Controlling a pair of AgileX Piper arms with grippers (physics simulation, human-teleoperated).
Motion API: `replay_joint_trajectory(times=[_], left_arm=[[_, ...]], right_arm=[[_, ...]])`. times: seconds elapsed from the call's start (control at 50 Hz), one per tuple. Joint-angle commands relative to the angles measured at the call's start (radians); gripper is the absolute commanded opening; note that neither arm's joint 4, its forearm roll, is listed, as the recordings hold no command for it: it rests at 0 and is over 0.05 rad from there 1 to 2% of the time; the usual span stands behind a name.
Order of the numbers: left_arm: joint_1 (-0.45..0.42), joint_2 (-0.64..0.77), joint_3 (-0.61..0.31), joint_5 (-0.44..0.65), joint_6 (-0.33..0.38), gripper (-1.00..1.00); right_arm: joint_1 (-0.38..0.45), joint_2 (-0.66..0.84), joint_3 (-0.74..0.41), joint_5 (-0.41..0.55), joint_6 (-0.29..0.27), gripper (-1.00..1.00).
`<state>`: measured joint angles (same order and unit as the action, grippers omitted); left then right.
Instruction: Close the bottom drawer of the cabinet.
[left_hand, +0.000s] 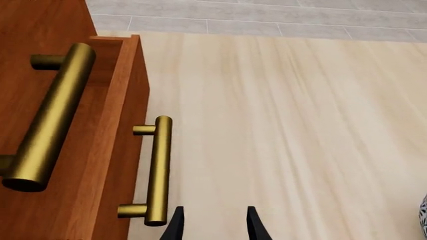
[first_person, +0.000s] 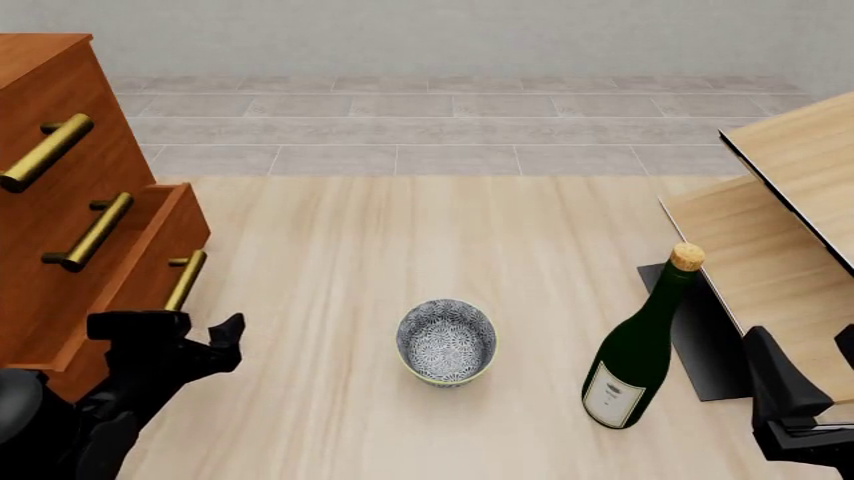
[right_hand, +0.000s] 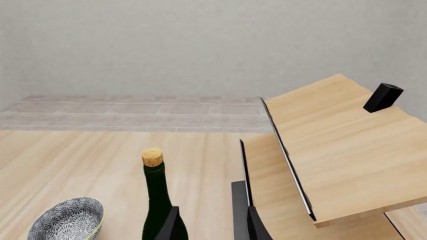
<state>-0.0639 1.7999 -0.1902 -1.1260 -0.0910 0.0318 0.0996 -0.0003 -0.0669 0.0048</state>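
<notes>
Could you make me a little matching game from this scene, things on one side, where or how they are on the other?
Things:
1. bottom drawer
2. bowl
3. bottle
4. left gripper

Descriptions:
A. stands upright, corked, on the right side of the table
B. pulled out, sticking out past the drawers above
C. jaws apart, holding nothing, close to the lowest brass handle
D. blue-patterned, near the middle of the table

Pairs: 1-B, 2-D, 3-A, 4-C
</notes>
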Motion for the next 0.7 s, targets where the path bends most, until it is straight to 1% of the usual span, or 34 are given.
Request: replay_joint_trajectory(times=[0.02,0.26,0.5,0.7], left_arm=[[0.062,0.024,-0.025,-0.006,0.034,1.0],[0.087,0.024,-0.027,-0.007,0.053,1.0],[0.112,0.051,-0.02,-0.044,0.084,1.0],[0.134,0.047,-0.02,-0.045,0.101,1.0]], right_arm=[[0.002,-0.003,0.0,0.003,-0.001,1.0],[0.001,0.0,0.0,0.0,-0.002,1.0],[0.001,-0.006,0.0,0.004,-0.004,1.0],[0.003,-0.008,0.0,0.006,-0.005,1.0]])
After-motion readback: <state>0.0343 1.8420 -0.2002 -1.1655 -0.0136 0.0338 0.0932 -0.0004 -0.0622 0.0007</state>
